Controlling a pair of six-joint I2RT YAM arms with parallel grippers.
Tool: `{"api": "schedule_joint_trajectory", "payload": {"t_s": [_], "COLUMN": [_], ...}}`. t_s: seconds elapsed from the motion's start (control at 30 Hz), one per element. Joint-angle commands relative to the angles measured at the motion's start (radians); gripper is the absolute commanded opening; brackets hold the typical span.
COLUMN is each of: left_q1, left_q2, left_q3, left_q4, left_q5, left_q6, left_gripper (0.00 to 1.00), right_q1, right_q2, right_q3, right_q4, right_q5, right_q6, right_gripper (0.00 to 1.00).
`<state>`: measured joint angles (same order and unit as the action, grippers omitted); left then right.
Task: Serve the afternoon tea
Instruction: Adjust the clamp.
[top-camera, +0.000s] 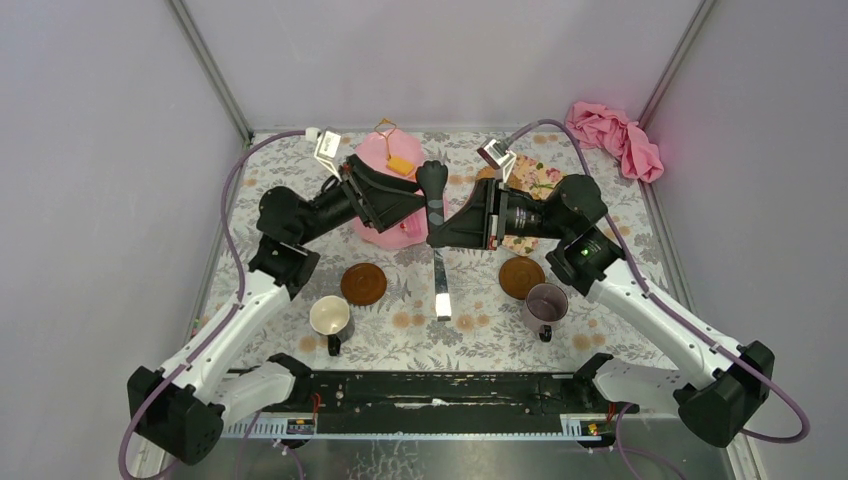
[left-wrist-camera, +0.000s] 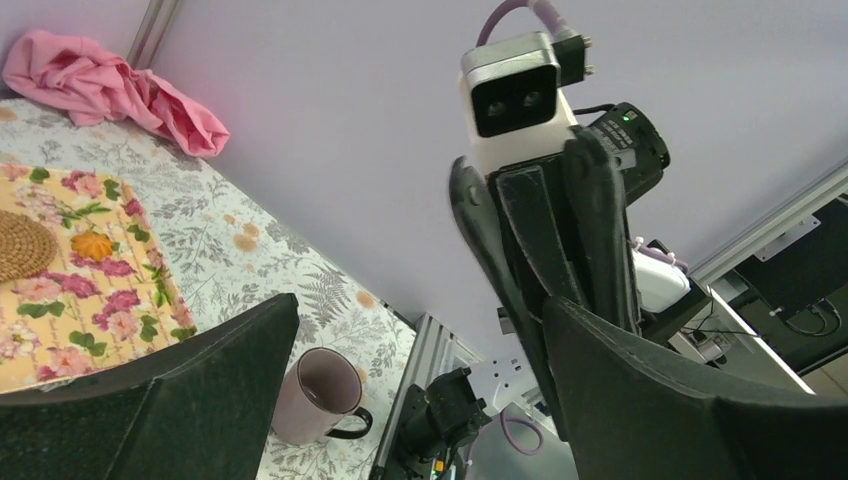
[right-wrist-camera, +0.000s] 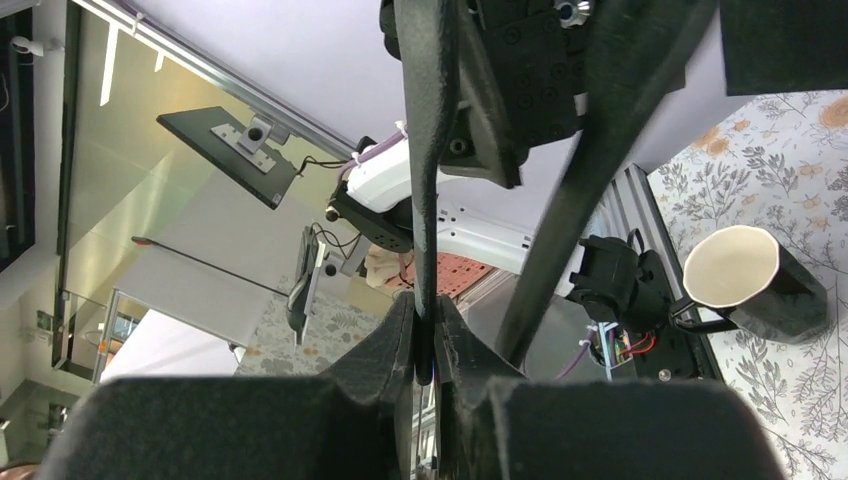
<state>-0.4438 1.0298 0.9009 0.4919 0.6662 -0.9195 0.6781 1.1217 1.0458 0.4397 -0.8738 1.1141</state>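
Right gripper (right-wrist-camera: 425, 325) is pinched tight on a tongs (right-wrist-camera: 424, 200) arm. Can't tell whether it traps both arms, the view's cluttered. Left gripper (top-camera: 408, 200) is fully spread, hovering over the stand (top-camera: 372, 150) at far centre, with the tongs reaching toward its gap.

Reads as a tongs handover, right to left. To do it well:
- Close left squarely across both arms, mid-length.
- Confirm the grip before right lets go.
- No twisting.

Near side: white mug (top-camera: 330, 317) is just beside the left saucer (top-camera: 363, 283), purple mug (top-camera: 546, 303) against the right saucer (top-camera: 521, 276). Neither is seated.
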Motion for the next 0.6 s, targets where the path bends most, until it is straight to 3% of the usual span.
{"api": "schedule_joint_trajectory", "payload": {"t_s": [0.0,0.4,0.57], "left_q1": [-0.006,-0.005,-0.006], "left_q2": [0.032,0.114,0.126], "left_q3": [0.027,0.055,0.029], "left_q4": [0.069,0.132,0.156], "left_q5": [0.004,-0.013,0.01], "left_q6": [-0.036,-0.094,-0.107], "left_gripper": [1.0,0.99,0.9], "right_q1": [0.009,0.028,0.027], "right_q2": [0.007,0.058,0.078], "right_q3": [0.011,-0.015,-0.014], "right_q4": [0.116,0.194,0.214], "right_q5": [-0.006,-0.02,-0.027], "right_q6": [0.032,0.057,0.055], "right_gripper": [0.0,0.0,0.0]}}
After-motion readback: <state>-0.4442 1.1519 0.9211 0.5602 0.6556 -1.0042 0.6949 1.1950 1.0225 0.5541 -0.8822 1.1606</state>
